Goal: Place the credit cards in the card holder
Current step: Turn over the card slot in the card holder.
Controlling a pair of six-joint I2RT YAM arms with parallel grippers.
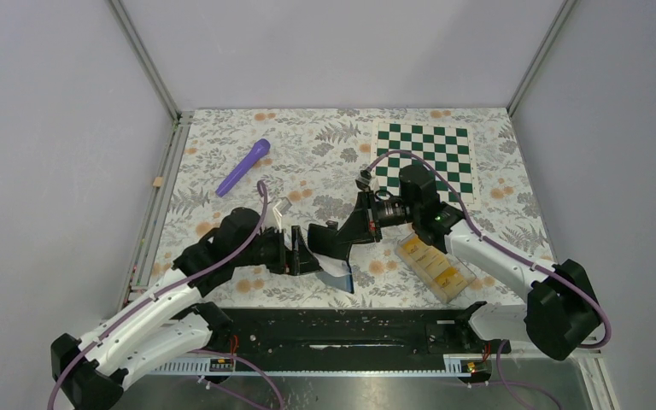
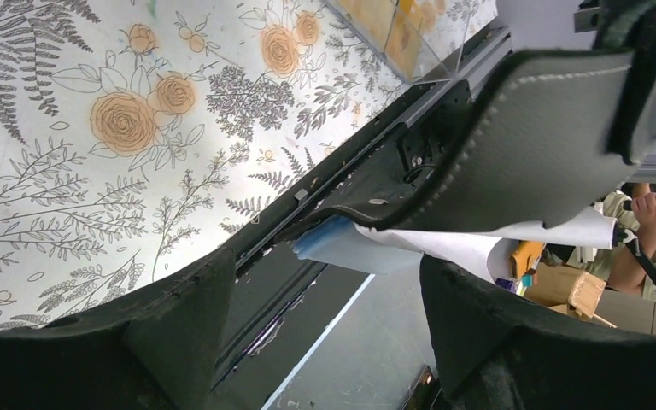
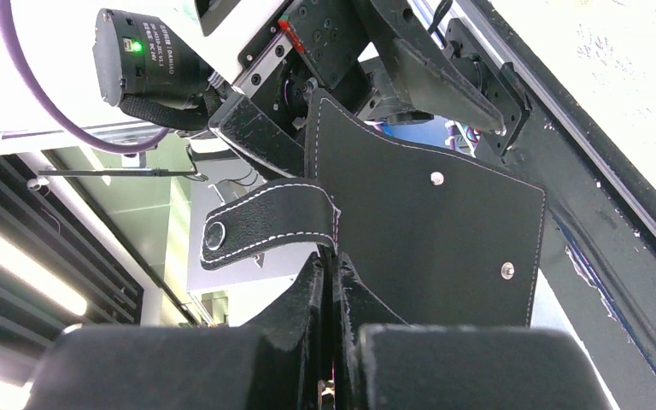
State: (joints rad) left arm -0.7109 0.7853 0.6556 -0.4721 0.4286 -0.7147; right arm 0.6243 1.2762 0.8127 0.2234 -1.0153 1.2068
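Observation:
The card holder (image 1: 326, 237) is a black wallet held up above the table between both grippers. My right gripper (image 1: 352, 231) is shut on its edge beside the snap tab (image 3: 265, 226). The wallet's black outer face (image 3: 436, 231) fills the right wrist view above the closed gripper (image 3: 333, 256). My left gripper (image 1: 306, 254) is open. In the left wrist view its gripper (image 2: 326, 260) stands wide apart just below the wallet (image 2: 521, 128), with a grey-blue pocket sheet (image 2: 342, 248) hanging from it. The yellow-orange credit cards (image 1: 434, 265) lie in a clear plastic box to the right; they also show in the left wrist view (image 2: 384, 26).
A purple pen-like object (image 1: 243, 166) lies at the back left. A green-and-white chequered mat (image 1: 424, 154) lies at the back right. The clear box (image 1: 459, 289) sits near the right arm. A black rail (image 1: 350, 329) runs along the near table edge.

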